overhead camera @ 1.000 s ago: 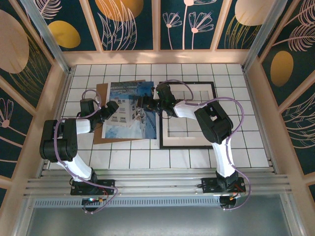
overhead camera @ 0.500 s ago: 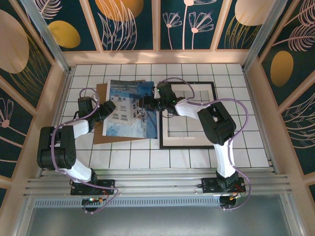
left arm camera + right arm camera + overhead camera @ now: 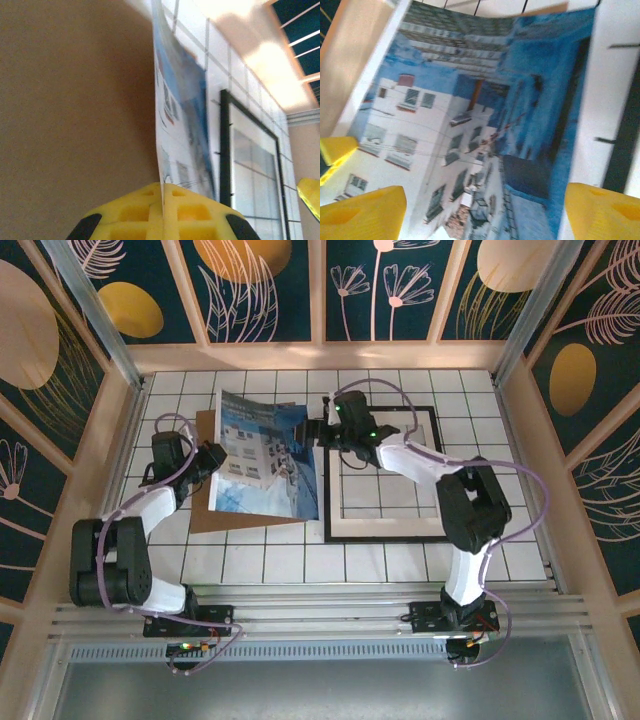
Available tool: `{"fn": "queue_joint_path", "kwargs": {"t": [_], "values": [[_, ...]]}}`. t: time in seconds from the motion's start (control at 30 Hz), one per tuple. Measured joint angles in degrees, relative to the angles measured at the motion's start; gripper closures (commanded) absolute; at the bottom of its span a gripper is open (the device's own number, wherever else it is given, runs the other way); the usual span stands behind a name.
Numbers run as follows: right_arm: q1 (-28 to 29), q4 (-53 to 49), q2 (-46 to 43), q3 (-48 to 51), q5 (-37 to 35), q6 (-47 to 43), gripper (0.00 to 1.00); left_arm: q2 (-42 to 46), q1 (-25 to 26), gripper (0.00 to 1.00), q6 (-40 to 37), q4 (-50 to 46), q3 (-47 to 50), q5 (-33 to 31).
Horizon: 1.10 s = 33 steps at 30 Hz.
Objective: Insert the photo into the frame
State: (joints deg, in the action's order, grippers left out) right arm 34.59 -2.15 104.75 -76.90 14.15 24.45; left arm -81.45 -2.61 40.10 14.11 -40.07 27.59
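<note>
The white tiled table (image 3: 300,565) carries everything. The large thin black rectangular picture frame (image 3: 225,150) lies flat under the right pincer's wrist and beyond it, away from the left pincer. Inside it sits a white cut-out mat border (image 3: 385,528), with tiles showing through its opening. A plain brown backing board (image 3: 230,520) lies between the two pincers, below the print.

The rectangular paper photo of whitish buildings in blue tones (image 3: 265,455) is not in the frame. It spans the gap between the pincers, raised and bowed at the left pincer's side, its far edge just beside the frame's near border.

The left pincer (image 3: 163,192) is clamped on the photo's edge, the sheet seen edge-on between its yellow fingers (image 3: 135,210). The right pincer (image 3: 485,215) has its fingers (image 3: 602,210) wide apart, straddling the print and gripping nothing.

The risks, as I judge them:
- With one grip only, the sheet may sag, crease or slip out.
- Its free edge could snag on the frame's border.
- It could also slide across the mat instead of seating squarely.
- A late or off-centre closing by the right pincer could buckle the paper.
</note>
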Motion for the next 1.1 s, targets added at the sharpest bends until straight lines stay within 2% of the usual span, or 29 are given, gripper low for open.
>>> {"fn": "queue_joint_path", "kwargs": {"t": [0.1, 0.2, 0.37, 0.57, 0.67, 0.83, 0.97, 1.1], "values": [[-1.62, -2.21, -5.01, 0.20, -2.38, -1.77, 0.16, 4.07, 0.57, 0.98, -1.11, -4.35, -5.53, -2.23], [-3.52, -3.30, -9.68, 0.20, -4.09, -3.28, 0.16, 7.19, 2.78, 1.00, -4.52, -10.45, -15.04, -7.37], [-7.72, -5.77, -15.80, 0.20, -5.14, -4.87, 0.15, 10.54, 9.99, 1.00, -13.46, -19.67, -33.46, -20.13], [-11.82, -7.17, -19.47, 1.07, -4.48, -5.01, 0.15, 10.36, 18.93, 1.00, -24.61, -28.26, -46.90, -37.57], [-12.52, -7.34, -19.91, 2.40, -2.60, -4.76, 0.15, 6.95, 24.30, 1.00, -29.66, -32.22, -50.23, -46.82], [-14.78, -7.78, -19.91, 5.64, 1.42, -3.52, 0.15, -3.50, 33.62, 1.00, -36.68, -39.12, -51.82, -61.44], [-18.51, -6.69, -19.96, 9.07, 5.81, -0.39, 0.15, -10.91, 38.45, 1.00, -38.66, -43.34, -51.45, -66.77], [-21.09, -3.39, -20.13, 12.33, 10.40, 4.76, 0.15, -13.07, 42.38, 1.00, -38.71, -44.17, -48.98, -67.60]]}}
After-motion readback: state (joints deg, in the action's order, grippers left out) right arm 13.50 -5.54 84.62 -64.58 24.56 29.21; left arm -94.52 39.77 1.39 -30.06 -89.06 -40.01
